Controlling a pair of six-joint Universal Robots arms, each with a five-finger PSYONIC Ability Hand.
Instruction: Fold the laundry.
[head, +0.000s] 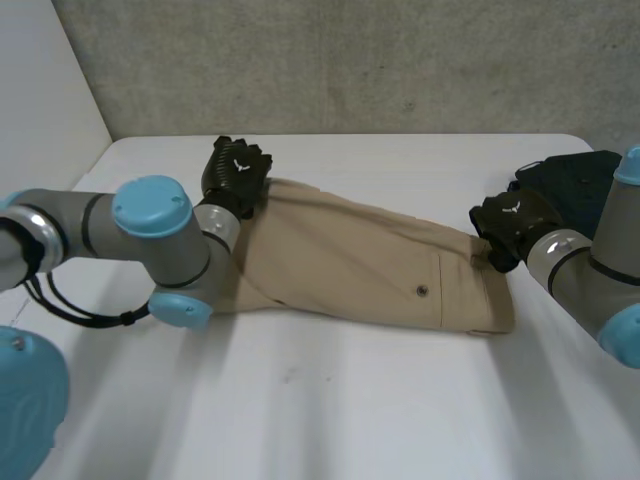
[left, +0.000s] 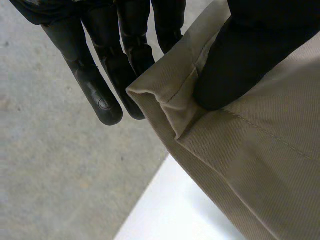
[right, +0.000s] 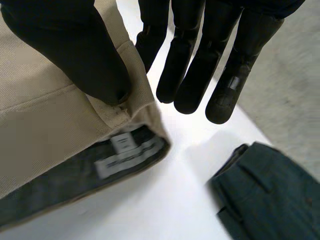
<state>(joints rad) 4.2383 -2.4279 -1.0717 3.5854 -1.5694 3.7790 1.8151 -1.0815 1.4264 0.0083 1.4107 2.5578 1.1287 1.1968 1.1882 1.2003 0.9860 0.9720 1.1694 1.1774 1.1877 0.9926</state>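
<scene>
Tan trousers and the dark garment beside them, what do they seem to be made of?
The tan trousers look like matte cotton twill: fine diagonal ribs show in the weave, with stitched seams. The dark garment looks like a smoother, matte woven cloth with crisp folds; its fibre cannot be told.

Beige trousers (head: 360, 265) on white table (head: 330, 400), my left hand (head: 236, 172) at one end, right hand (head: 510, 225) opposite, dark garment (head: 575, 180) beside it.

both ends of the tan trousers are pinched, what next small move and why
Probably lower the left robot hand, laying its hem corner on the table together with the right robot hand, which pinches the waistband of the trousers; their far edge is still held up, not yet laid flat.
</scene>
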